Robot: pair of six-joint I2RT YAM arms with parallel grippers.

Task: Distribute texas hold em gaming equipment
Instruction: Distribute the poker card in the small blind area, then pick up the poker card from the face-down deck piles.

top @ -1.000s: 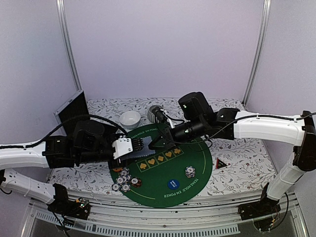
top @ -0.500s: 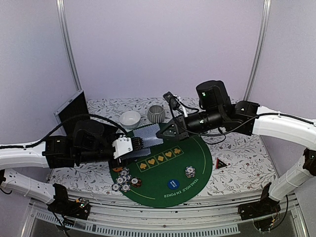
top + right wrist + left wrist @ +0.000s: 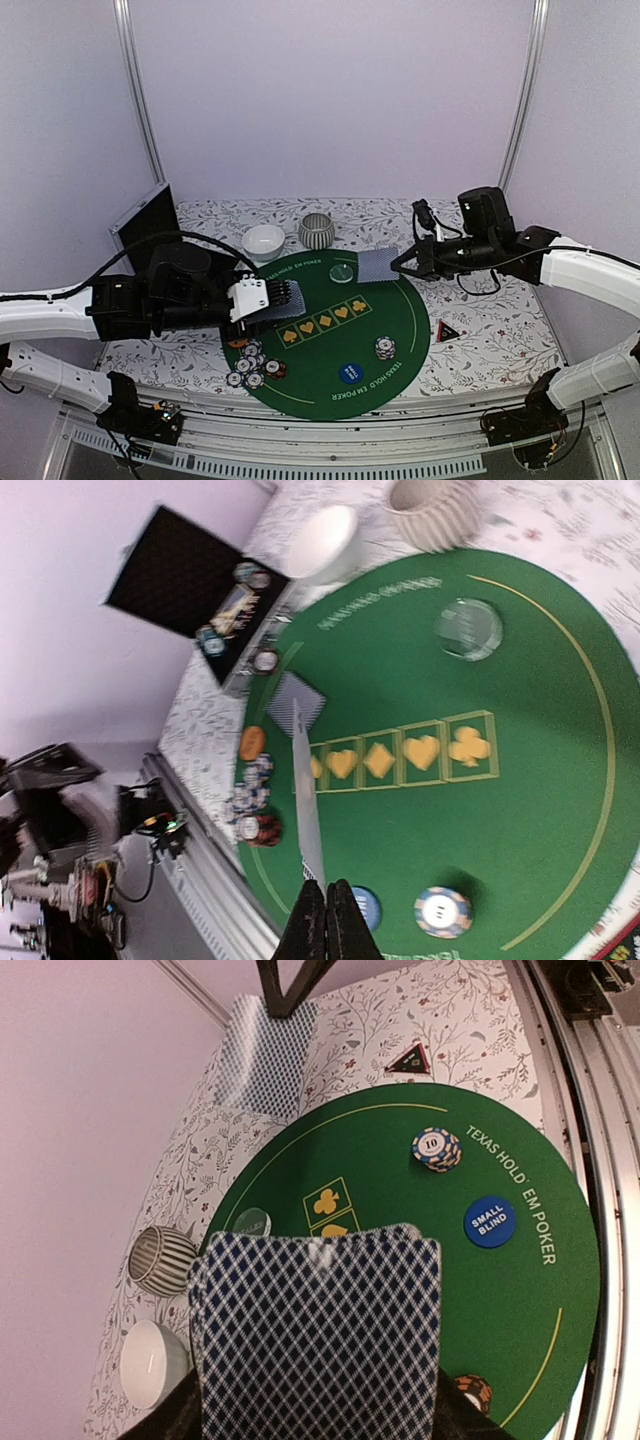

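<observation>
My left gripper [image 3: 255, 300] [image 3: 318, 1422] is shut on a deck of grey-blue-backed playing cards [image 3: 283, 296] [image 3: 315, 1330], held over the left side of the green mat [image 3: 330, 395]. My right gripper [image 3: 403, 262] [image 3: 327, 908] is shut on a single card [image 3: 377, 265] [image 3: 306, 800] above the mat's far right rim. On the mat lie a chip stack [image 3: 385, 347] [image 3: 436, 1148], a blue button disc [image 3: 349, 374] [image 3: 489, 1221], a pale green disc [image 3: 342, 274] [image 3: 469, 629], an orange disc [image 3: 252, 743] and a cluster of chips [image 3: 253, 366] [image 3: 254, 798]. The red-black triangle [image 3: 447, 331] [image 3: 409, 1058] sits off the mat at the right.
A white bowl [image 3: 263, 241] and a striped grey bowl [image 3: 316, 230] stand just beyond the mat's far edge. A black open case [image 3: 148, 225] leans at the back left. The table's metal front rail [image 3: 330, 440] runs close to the mat.
My right arm has swung to the right, carrying the single card away from the deck to the mat's far right rim. The left gripper and deck stayed put.
</observation>
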